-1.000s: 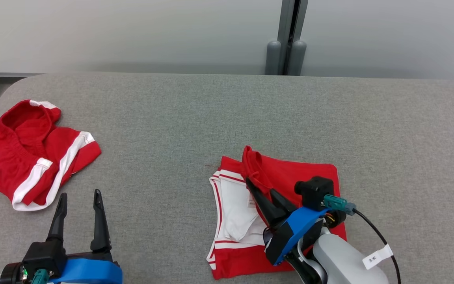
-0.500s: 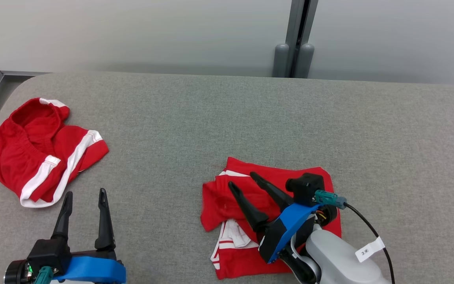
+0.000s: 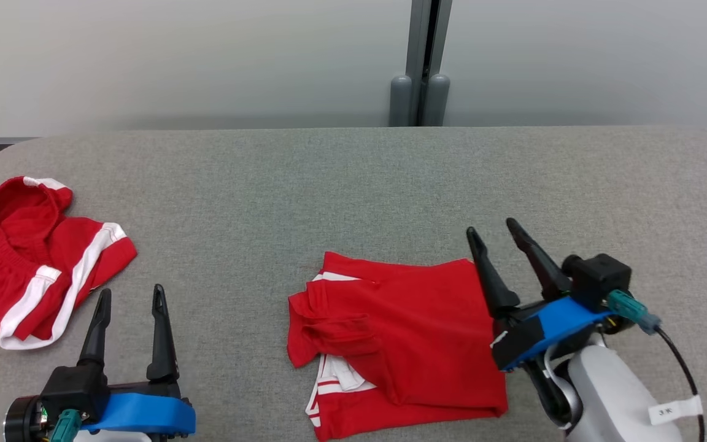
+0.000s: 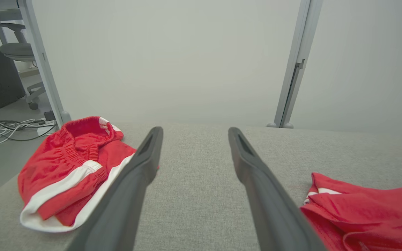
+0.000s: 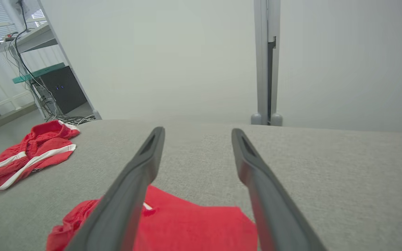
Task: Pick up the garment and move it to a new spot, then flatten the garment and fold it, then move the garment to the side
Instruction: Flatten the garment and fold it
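Head view. Garment (image 3: 402, 331) sits at lower centre of frame, on table (image 3: 353, 178). Red shorts with white trim, doubled over so a plain red panel covers most of it. A white-striped edge peeks out at the bundle's lower left. Its left side is lumpy, with cloth bunched in a ridge. Right and bottom edges are fairly straight. Reads as folded, if roughly, so the fold step looks done or nearly so.

Right gripper (image 3: 490, 227), right of centre: fingers spread, nothing between them. Tips point toward the upper left of frame and the fingers run along the garment's right edge. They do not touch it. In the right wrist view the cloth lies low in frame under the fingers, not pinched. Likely reason: let go and held off, so the fold isn't dragged open.

Left gripper (image 3: 131, 291), lower left of frame: also spread and empty, fingers pointing up frame. It hangs between the two red items and touches neither. Probably parked out of the way.

Other shorts (image 3: 34, 258) at the far left edge are crumpled, with the waistband gaping. Well apart from the garment.

Judgement: what remains is moving the garment aside. The grip should catch all layers at once, or the top flap may slide. The loose left bunch is the weak spot.
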`<state>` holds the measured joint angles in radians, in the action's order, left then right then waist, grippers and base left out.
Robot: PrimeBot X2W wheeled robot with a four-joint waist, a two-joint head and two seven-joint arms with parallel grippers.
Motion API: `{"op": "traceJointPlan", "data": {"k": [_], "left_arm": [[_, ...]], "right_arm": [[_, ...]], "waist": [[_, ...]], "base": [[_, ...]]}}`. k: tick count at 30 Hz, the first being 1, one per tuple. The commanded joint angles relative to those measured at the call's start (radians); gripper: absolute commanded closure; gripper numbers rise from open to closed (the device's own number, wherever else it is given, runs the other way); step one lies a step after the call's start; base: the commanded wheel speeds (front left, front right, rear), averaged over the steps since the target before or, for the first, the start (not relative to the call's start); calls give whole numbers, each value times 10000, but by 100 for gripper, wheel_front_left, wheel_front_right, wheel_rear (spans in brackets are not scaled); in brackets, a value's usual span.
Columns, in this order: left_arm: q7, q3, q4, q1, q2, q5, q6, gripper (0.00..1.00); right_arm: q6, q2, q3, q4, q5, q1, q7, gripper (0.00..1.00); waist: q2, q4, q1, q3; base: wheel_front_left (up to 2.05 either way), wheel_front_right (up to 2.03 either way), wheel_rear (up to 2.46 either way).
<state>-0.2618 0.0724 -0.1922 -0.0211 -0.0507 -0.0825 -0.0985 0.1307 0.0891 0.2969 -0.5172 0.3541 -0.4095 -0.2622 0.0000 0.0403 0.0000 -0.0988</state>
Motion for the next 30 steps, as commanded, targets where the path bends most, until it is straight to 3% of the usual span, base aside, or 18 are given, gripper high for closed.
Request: {"op": "traceJointPlan", "data": {"k": [1, 6, 17, 30], "left_arm": [[-44, -15, 22, -142, 4, 34, -28, 0], [-44, -3, 3, -88, 2, 92, -50, 0], [-44, -42, -106, 207, 4, 266, -64, 0], [-44, 24, -305, 376, 4, 400, -56, 0]], "right_arm": [[1, 98, -304, 303, -176, 351, -33, 0], [1, 102, -1274, 1295, -596, 1325, -34, 0], [1, -181, -2332, 2705, -1022, 3249, -34, 0], [1, -367, -2670, 2822, -1139, 3820, -33, 0]], "waist": [[0, -65, 0, 22], [0, -214, 0, 118], [0, -205, 0, 461], [0, -79, 0, 620]], "base": [[0, 0, 0], [0, 0, 0], [0, 0, 0], [0, 0, 0]]}}
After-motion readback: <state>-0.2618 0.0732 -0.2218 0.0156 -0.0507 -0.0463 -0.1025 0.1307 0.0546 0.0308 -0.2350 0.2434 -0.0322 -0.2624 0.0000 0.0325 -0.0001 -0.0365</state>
